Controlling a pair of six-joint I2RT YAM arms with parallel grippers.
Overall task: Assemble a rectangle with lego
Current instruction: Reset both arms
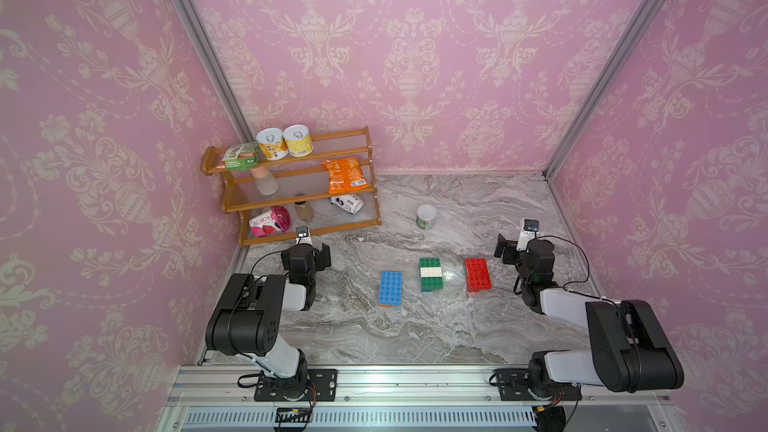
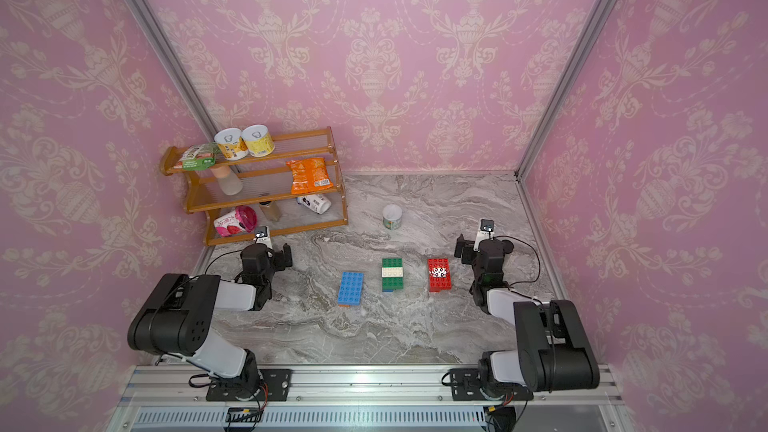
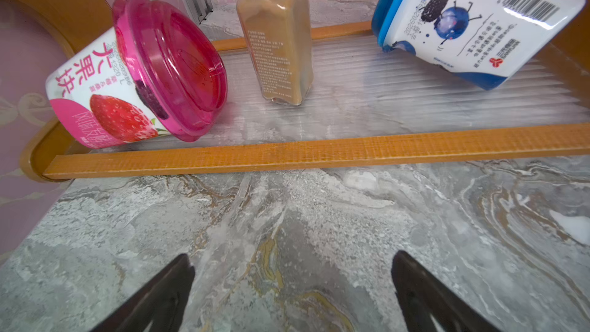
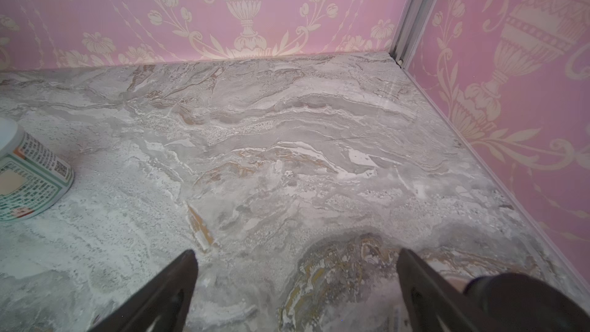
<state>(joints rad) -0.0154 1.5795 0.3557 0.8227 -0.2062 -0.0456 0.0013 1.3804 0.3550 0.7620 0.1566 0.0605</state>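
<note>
Black fingers [image 3: 178, 279] of L gripper [image 3: 291, 265] stand apart, empty; R gripper [image 4: 295, 258] likewise. Wooden rack [image 3: 319, 151], bottom tier: pink-lidded cup [image 3: 127, 81] on its side, upright bottle [image 3: 277, 43] w/ brown fill, tilted blue-white cup [image 3: 479, 27]. Lego: blue block [image 1: 390, 288], green/white block [image 1: 431, 274], red block [image 1: 478, 274], studded, separate, on marble-look table [image 1: 415, 326].

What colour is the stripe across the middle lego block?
White, crossing the green lego block. It shows best in a top view.

Marble tabletop [image 1: 374, 326] — lego blocks [image 1: 431, 274], tin [image 1: 427, 216], wooden rack [image 1: 208, 162]
</note>
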